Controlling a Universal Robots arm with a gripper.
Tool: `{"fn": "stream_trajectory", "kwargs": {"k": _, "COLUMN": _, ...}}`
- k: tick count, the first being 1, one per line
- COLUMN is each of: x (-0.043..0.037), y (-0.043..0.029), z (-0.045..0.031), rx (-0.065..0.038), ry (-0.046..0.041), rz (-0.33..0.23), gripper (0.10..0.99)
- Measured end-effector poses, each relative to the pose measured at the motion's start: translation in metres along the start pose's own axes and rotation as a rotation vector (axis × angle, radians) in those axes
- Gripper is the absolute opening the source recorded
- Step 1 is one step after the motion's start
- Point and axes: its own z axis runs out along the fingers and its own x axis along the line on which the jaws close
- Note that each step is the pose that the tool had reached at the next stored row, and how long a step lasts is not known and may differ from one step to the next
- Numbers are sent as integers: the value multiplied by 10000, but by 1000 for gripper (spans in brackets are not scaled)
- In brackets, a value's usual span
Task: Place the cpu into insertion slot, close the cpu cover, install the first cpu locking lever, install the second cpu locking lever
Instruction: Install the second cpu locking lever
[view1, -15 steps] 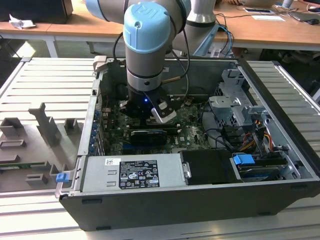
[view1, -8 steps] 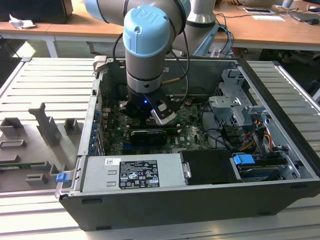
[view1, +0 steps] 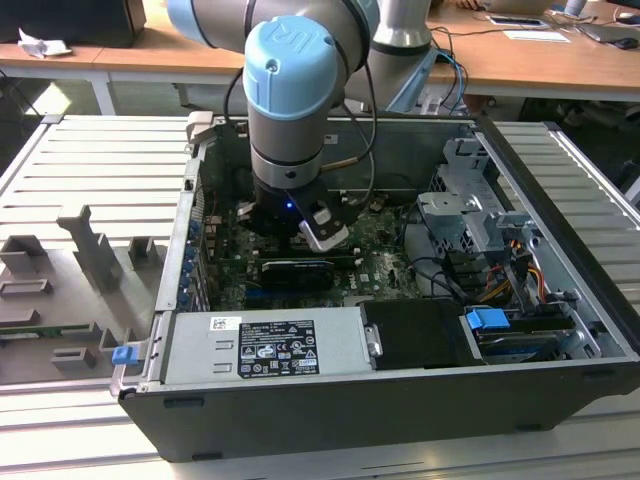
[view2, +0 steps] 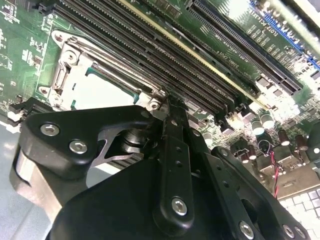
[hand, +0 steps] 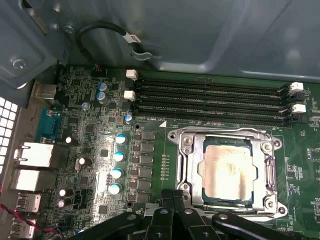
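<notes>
- I see the cpu (hand: 227, 169) lying flat in the insertion slot (hand: 186, 145), with the cpu cover (hand: 265, 150) down around it, just beside the long black memory slots (hand: 210, 102).
- My gripper (hand: 172, 196) sits pressed together at the socket's edge away from those slots, its black links hiding that rim.
- In the exterior view, my arm (view1: 290, 100) blocks the socket inside the computer case (view1: 560, 200).

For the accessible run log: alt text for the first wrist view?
A pale cpu sits in the insertion slot with the silvery cpu cover closed around it, on a green motherboard. The black gripper is just beside the slot; four long black memory slots run along its other side.
</notes>
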Motion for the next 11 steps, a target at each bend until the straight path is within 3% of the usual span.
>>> {"fn": "stream_trajectory", "kwargs": {"k": 11, "x": 8, "y": 26, "z": -102, "rx": 20, "ry": -24, "rz": -8, "gripper": 106}}
